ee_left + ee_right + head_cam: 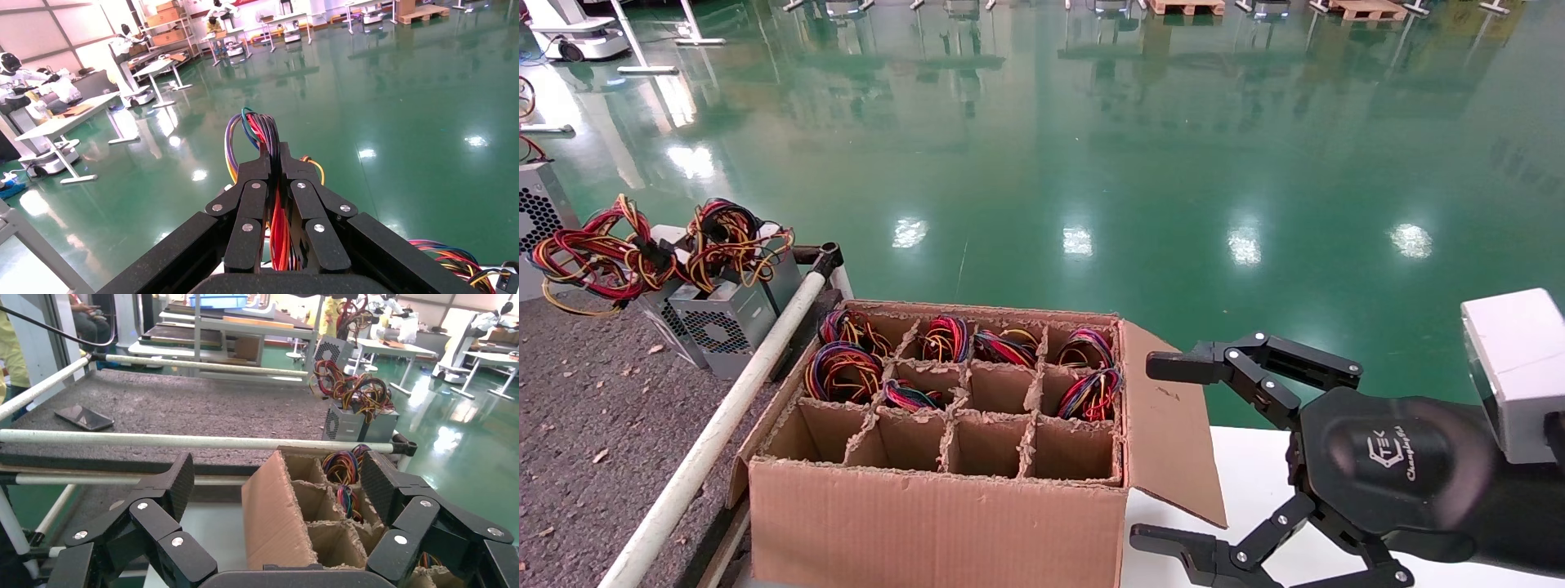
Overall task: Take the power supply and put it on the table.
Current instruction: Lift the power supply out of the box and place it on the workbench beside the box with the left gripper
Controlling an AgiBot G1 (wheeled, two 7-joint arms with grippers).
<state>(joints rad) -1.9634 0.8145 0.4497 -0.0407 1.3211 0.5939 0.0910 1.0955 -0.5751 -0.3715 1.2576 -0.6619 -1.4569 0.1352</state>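
Green glossy shop floor (1091,147) all round, nothing on it near the work.

Table (584,408), the dark speckled one behind the white tube rail (723,425), sits far across from the right gripper, on the other side of the cardboard box (928,523). 2 grey units (723,314) with wire coils already stand on it against the rail.

Box is divided into 12 cells. Row of 4 nearest the robot looks empty; wire coils show in most of the cells further back.

Left gripper (273,153) is out of the head view, but it is over the table. Its wrist view shows the fingers clamped tight on the power supply (257,125) by the wire bundle (280,229), which runs up between them and sticks out past the tips. Metal case is not visible. Only floor lies beyond the fingertips, so it reads as lifted and in transit.

Right gripper (1144,451) hangs just beside the box flap over the white tabletop (1246,465), fingers spread wide, holding nothing. Looks parked.

Progress, my call: grab done, lift probably done. Left to do: set down on the table, release.

Writing: "TEK" logo on the right gripper body, with a script line under it that I can't read for sure. No labels legible on the box or the units.
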